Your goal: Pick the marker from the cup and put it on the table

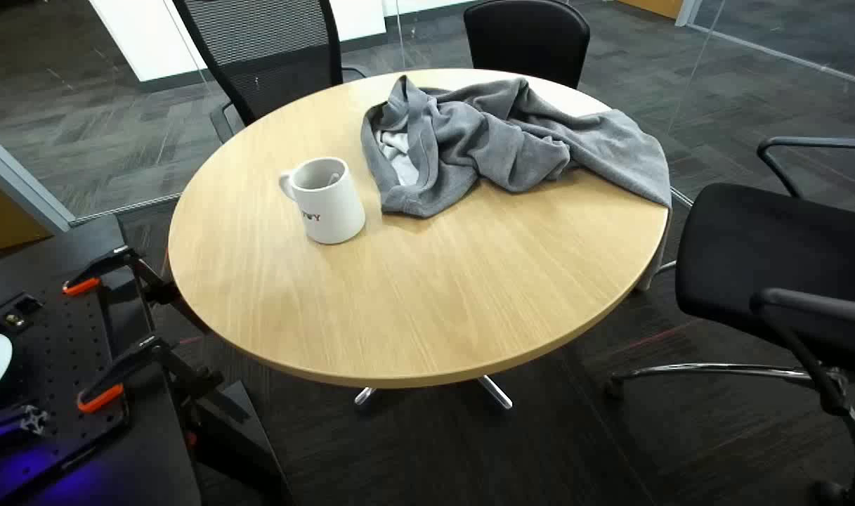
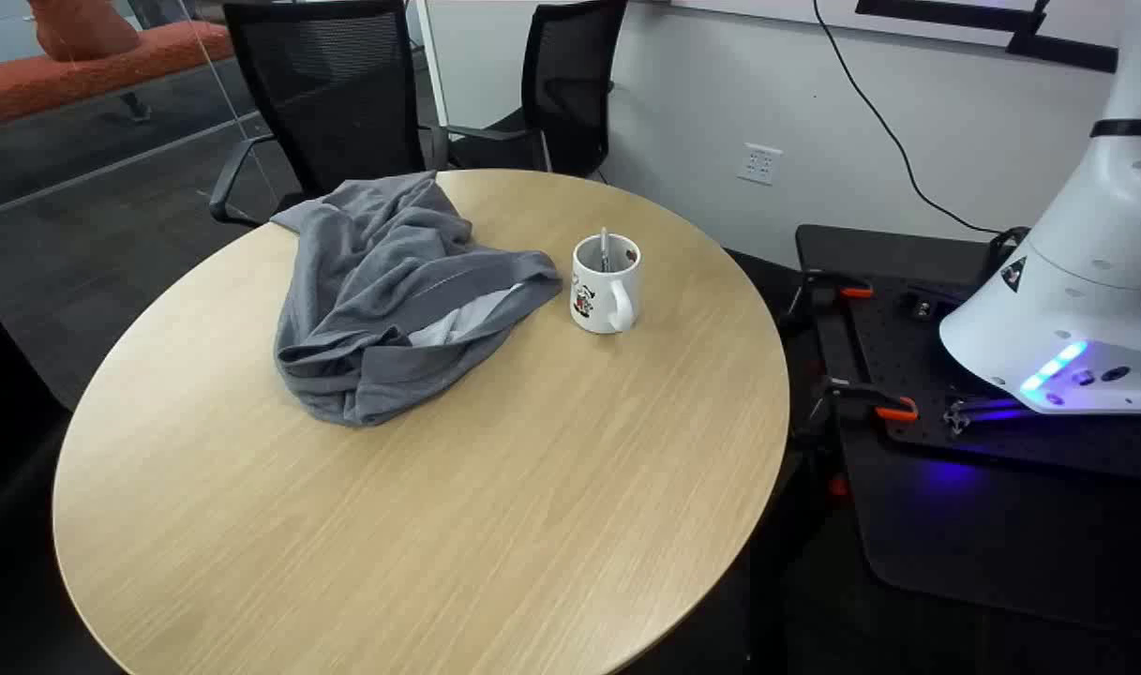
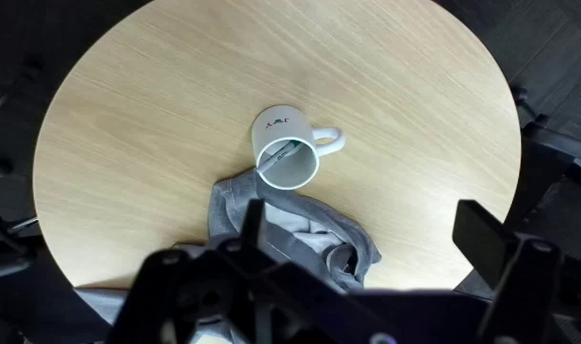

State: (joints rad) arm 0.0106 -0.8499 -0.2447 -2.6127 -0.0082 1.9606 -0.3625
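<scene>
The cup, a white mug, stands upright on the round wood-grain table. I see the cup in both exterior views and in the wrist view. The marker leans inside it against the rim. In the wrist view the marker shows a grey-white body with a green end down in the cup. Its upper end also shows in both exterior views. My gripper is open and empty in the wrist view, high above the table. The gripper is out of view in both exterior views.
A crumpled grey garment lies close beside the cup and hangs over the table edge; it also shows in the wrist view. Black chairs surround the table. A black stand with orange-tipped clamps carries the robot base.
</scene>
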